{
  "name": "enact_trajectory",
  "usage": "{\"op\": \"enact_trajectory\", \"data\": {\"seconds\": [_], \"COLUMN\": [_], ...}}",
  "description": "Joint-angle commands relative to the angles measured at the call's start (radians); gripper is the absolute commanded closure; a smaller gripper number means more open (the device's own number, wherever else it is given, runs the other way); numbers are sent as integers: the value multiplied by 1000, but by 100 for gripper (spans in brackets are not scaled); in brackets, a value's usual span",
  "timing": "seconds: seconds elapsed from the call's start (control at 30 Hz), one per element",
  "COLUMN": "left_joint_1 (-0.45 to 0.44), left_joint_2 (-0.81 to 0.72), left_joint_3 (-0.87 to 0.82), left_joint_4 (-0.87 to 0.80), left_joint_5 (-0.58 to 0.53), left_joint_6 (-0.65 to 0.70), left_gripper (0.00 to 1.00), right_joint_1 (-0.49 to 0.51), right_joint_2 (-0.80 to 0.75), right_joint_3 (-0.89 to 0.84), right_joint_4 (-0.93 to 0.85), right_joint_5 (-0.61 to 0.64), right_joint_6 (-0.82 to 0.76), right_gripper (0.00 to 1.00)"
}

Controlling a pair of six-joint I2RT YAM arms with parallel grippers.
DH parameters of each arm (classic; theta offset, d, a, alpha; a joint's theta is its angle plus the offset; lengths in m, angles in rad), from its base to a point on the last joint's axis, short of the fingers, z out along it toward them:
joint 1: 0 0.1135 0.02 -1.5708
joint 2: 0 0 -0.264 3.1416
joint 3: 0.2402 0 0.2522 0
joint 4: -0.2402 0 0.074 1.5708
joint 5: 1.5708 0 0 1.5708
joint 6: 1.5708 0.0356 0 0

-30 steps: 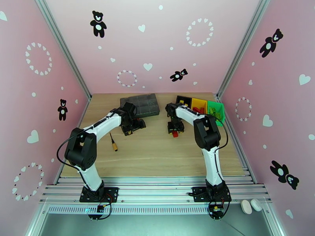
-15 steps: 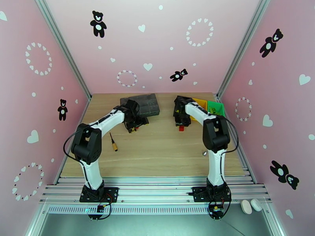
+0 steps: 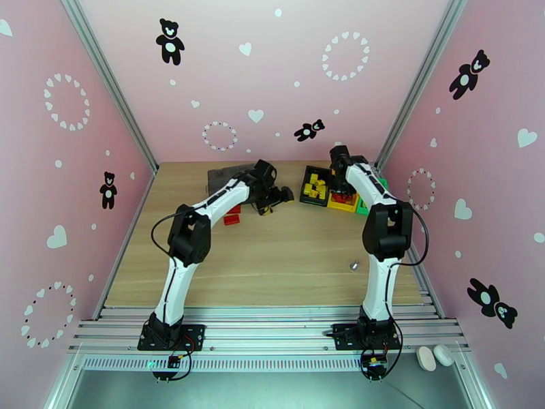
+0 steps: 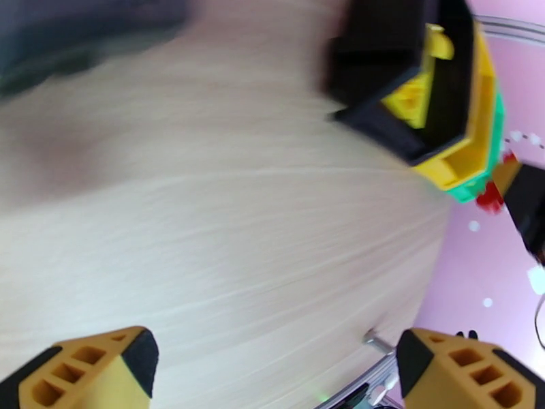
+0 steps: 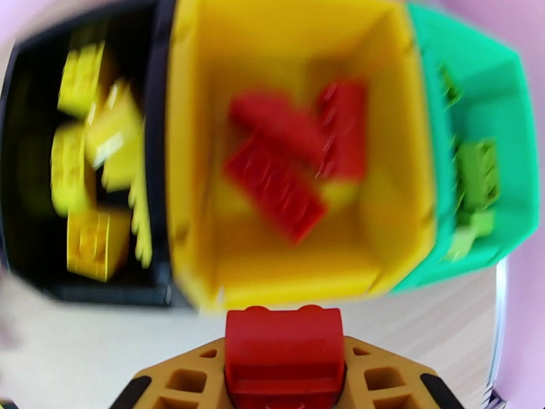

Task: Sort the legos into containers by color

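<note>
- Right-wrist view is motion-blurred. Bricks in the bins smear together, so no exact count can be told.
- Left-wrist view is blurred too. The organizer box (image 4: 68, 28) is just a dark smudge at top left, cut off by the frame edge.
- In the top view the right arm covers most of the green bin (image 3: 361, 208) & part of the yellow bin (image 3: 343, 202). The left arm hides the right end of the organizer box.
- Small metal bit (image 3: 353, 265) lies on the table (image 3: 272, 267), well apart from the bins. Too small to tell what it is.
- Left arm is stretched fwd & angled right across the table. The left claw (image 3: 276, 198) is near the black bin (image 3: 317, 202), not touching it.
- In its own wrist view the left claw has its fingers spread wide at the bottom corners, w/ nothing betw. them & bare table beneath.
- Right arm reaches to the far-right corner, wrist bent down over the bin row.
- Right claw (image 5: 283, 390) is clamped on a red brick (image 5: 283, 352), at the near wall of the yellow bin. Height above it can't be told.
- Black bin holds yellow bricks (image 5: 88, 165).
- Yellow bin holds red bricks (image 5: 279, 172).
- Green bin holds lime-green bricks (image 5: 477, 172).
- Two loose red bricks lie on the table beside the left forearm, near the organizer box.
</note>
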State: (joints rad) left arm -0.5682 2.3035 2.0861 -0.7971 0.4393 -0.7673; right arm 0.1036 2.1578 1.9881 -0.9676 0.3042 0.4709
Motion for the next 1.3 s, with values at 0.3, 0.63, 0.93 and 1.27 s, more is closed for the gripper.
{"op": "enact_trajectory", "data": {"seconds": [0.3, 0.63, 0.93, 1.27], "left_joint_1": [17, 77, 163, 174], "left_joint_2": [-19, -167, -303, -220], "left_joint_3": [84, -123, -419, -429], "left_joint_4": [-180, -315, -233, -173], "left_joint_5": [-199, -509, -549, -483], "left_joint_6": [-7, 72, 87, 125], "left_gripper": [2, 2, 2, 2], "right_joint_1": [-53, 1, 158, 276], "right_joint_2": [207, 45, -79, -167], "right_joint_3": [288, 143, -15, -157], "right_joint_4": [-81, -28, -9, 10], "right_joint_5": [-52, -133, -164, -165], "right_joint_6": [-59, -66, -47, 14], "right_gripper": [42, 38, 37, 37]}}
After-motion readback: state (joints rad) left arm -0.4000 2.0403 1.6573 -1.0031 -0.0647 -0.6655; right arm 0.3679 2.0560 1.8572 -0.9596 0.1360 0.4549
